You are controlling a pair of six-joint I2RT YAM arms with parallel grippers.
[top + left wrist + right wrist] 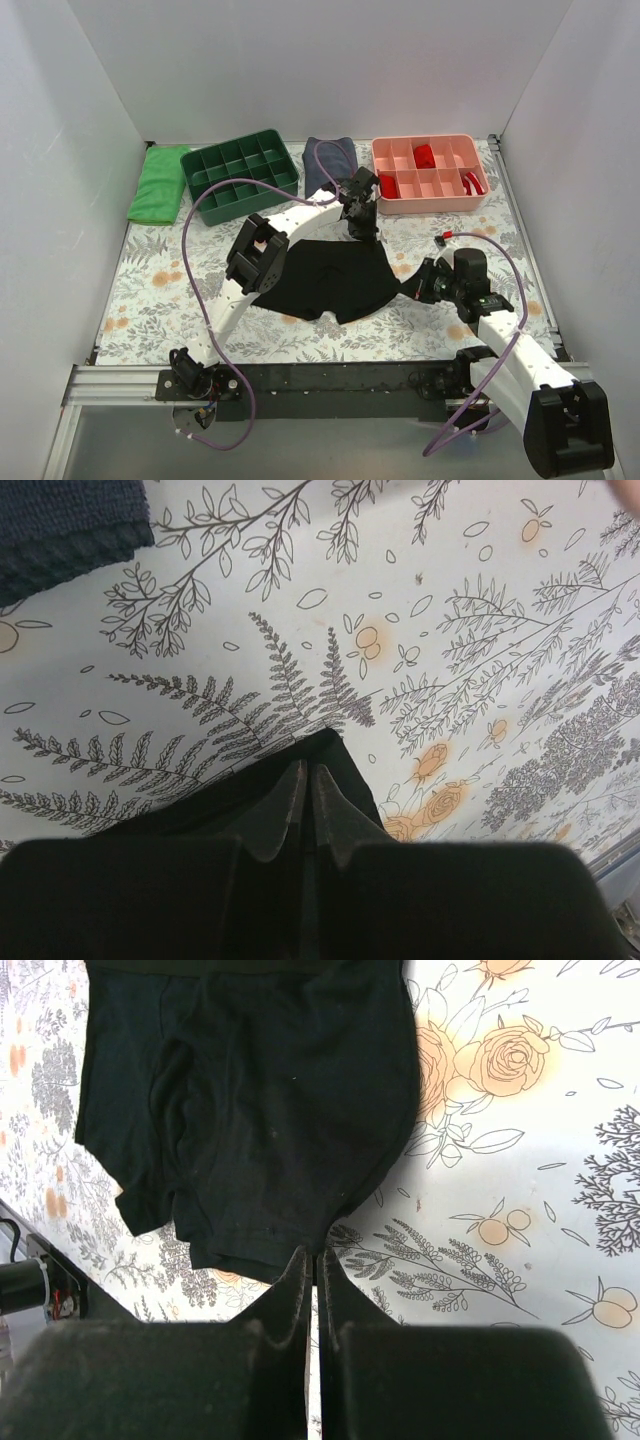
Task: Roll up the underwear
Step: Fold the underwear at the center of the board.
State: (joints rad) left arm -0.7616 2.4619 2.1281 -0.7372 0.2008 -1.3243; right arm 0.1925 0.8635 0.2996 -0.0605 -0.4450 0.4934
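The black underwear [330, 275] lies spread flat on the floral mat in the middle of the top view. My left gripper [364, 231] reaches over to its far right corner. In the left wrist view that gripper [308, 772] is shut, with the pointed corner of the underwear [352, 776] pinched between the fingertips. My right gripper [409, 289] sits at the garment's right edge. The right wrist view shows this gripper [316, 1256] shut on the hem of the underwear [250, 1110], which stretches away from it with both short legs visible.
A green compartment tray [241, 172] and a green cloth [160, 182] sit at the back left. A folded navy-grey cloth [330, 160] [60, 520] lies behind the left gripper. A pink tray [430, 198] holds small red rolls [424, 155]. White walls enclose the mat.
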